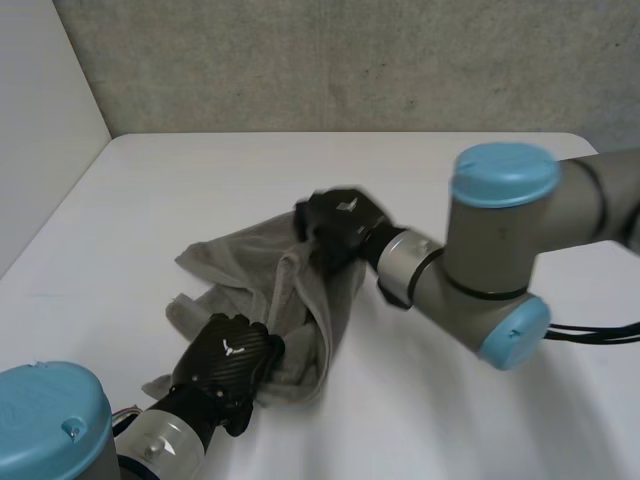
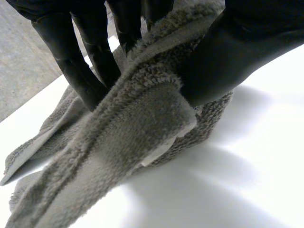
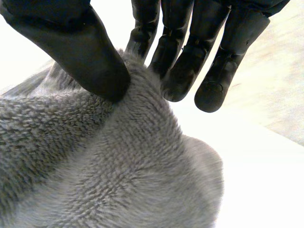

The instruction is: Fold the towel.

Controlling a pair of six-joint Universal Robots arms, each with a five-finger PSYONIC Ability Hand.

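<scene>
Towel (image 1: 290, 300), grey and thick-piled, sits bunched on the white bench (image 1: 430, 420), left of the bench's middle in the head view, with loose folds spreading out toward the left edge. A heavy ridge of cloth runs through the towel from one hand to the other.

The left hand (image 1: 228, 360) is at the near end of that ridge. In the left wrist view (image 2: 237, 52) its thumb presses on one side of a rolled hem of the towel (image 2: 142, 123) and its fingers (image 2: 71, 66) stand against the other side, so the hem is pinched between them. A small pale patch (image 2: 164, 148) shows on the hem just under the thumb, and the rest of the cloth trails down onto the bench (image 2: 237, 190).

The right hand (image 1: 340, 225) is at the far end of the ridge. In the right wrist view (image 3: 80, 42) its thumb digs into the top of a hump of towel (image 3: 95, 166), while the fingers (image 3: 180, 61), close together, come down on the hump's far side, pinching the cloth; the bench (image 3: 266, 180) lies pale beyond.

The right arm (image 1: 500, 250) reaches in across the bench from the right, the left arm (image 1: 50, 420) from the near left corner. A rough grey wall (image 1: 350, 60) stands behind the bench and a white panel (image 1: 40, 120) closes its left side
</scene>
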